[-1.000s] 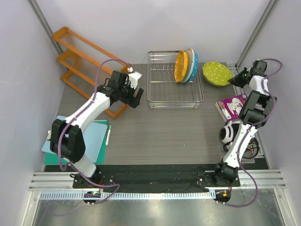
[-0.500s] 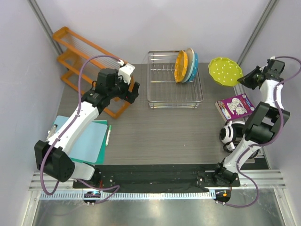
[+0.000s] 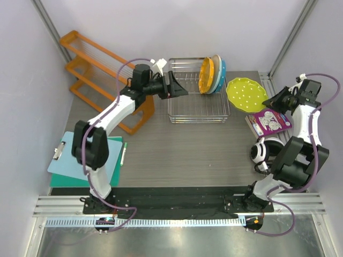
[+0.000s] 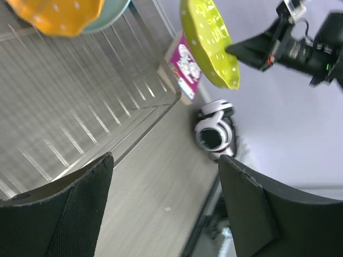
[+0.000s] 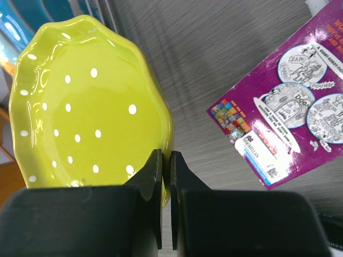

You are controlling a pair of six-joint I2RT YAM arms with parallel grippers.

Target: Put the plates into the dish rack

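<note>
Top view, right gripper (image 3: pixel 270 101): you are pinching the rim of the lime-green plate (image 3: pixel 246 92), fingers almost together, holding it tilted in the air just ahead of the fingertips. A second ago it was already in your grip.
Top view, left gripper (image 3: pixel 180 90): it is standing wide open, gripping nothing. It has swung away from the orange shelf (image 3: pixel 99 72) and is now reaching over the dish rack (image 3: pixel 198 119) at its left wall.
Top view, rack contents: the orange plate (image 3: pixel 206 76), the cream plate (image 3: pixel 215 64) and the blue plate (image 3: pixel 221 79) are standing on edge at the far right end, well beyond the left fingertips.
Left wrist view: you are looking between the spread fingers (image 4: pixel 69 214), across the rack wires; the lime-green plate (image 4: pixel 210 43) is hanging beyond them.
Right wrist view: the fingers (image 5: pixel 153 171) are clamping the scalloped edge; a purple booklet (image 5: pixel 289 112) is lying to their right.
Meaning: three plates are sitting loaded; the last one is probably heading rackward.
</note>
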